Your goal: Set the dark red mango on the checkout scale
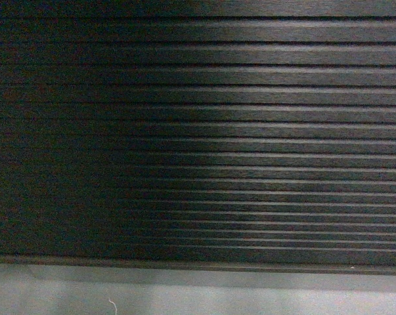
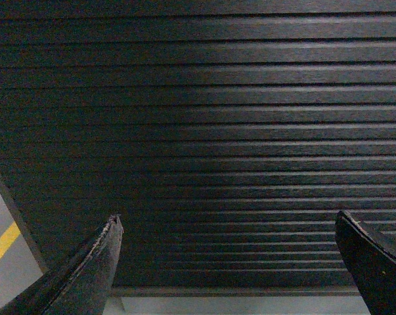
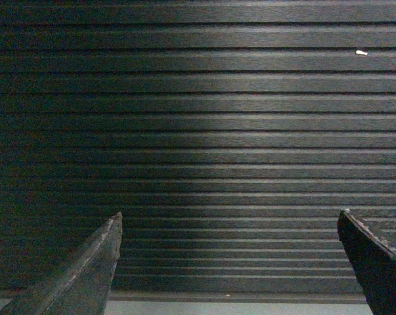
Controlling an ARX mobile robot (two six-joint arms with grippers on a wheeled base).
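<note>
The black ribbed front of the checkout (image 1: 198,131) fills the head view, close up. The same slats (image 2: 204,131) fill the left wrist view, and the slats (image 3: 198,131) fill the right wrist view too. My left gripper (image 2: 227,220) is open, its dark fingers wide apart with nothing between them. My right gripper (image 3: 229,216) is open as well and holds nothing. Neither gripper shows in the head view. The dark red mango and the scale are out of view.
A grey plinth (image 1: 198,292) runs below the slats. In the left wrist view the counter's left end (image 2: 14,210) shows, with grey floor and a yellow floor line (image 2: 0,246) beyond it. A small white speck (image 3: 361,52) sits on a slat.
</note>
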